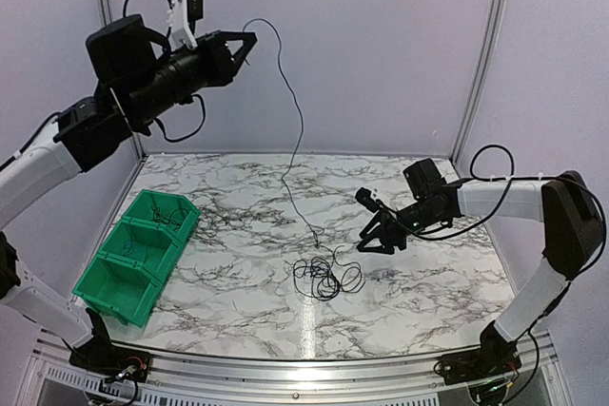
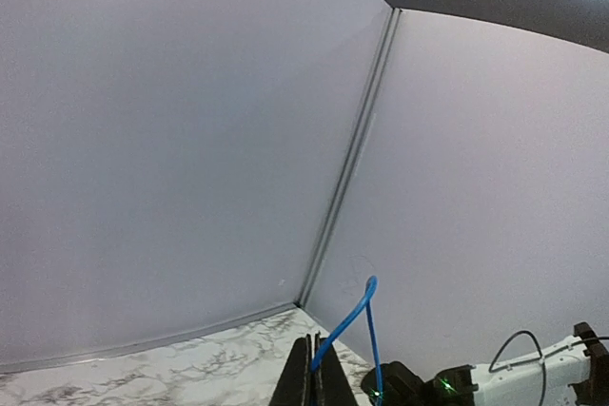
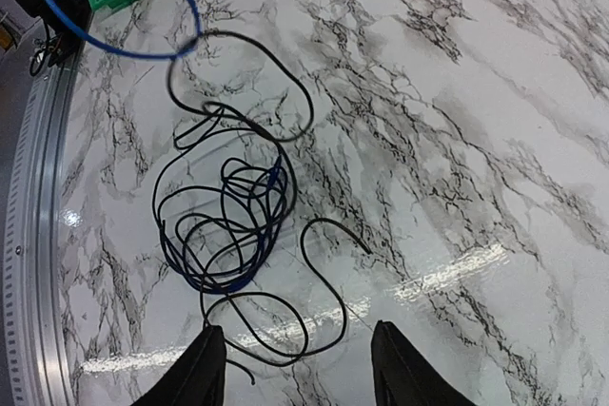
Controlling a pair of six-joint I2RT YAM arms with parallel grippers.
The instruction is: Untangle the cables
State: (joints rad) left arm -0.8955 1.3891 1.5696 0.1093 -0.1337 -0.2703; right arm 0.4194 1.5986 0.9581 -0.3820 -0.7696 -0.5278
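A tangle of black and blue cables (image 1: 326, 278) lies on the marble table near its middle; it also shows in the right wrist view (image 3: 228, 235). My left gripper (image 1: 249, 42) is raised high at the back left and is shut on the blue cable (image 2: 350, 322), which hangs down in a long line (image 1: 293, 149) to the tangle. My right gripper (image 1: 378, 240) is open and empty, low over the table just right of the tangle; its fingers (image 3: 200, 373) frame a loose black cable end (image 3: 328, 263).
A green three-compartment bin (image 1: 138, 254) stands at the table's left edge and holds some cable. White enclosure walls stand behind and to both sides. The table's metal front rail (image 1: 285, 368) runs along the near edge.
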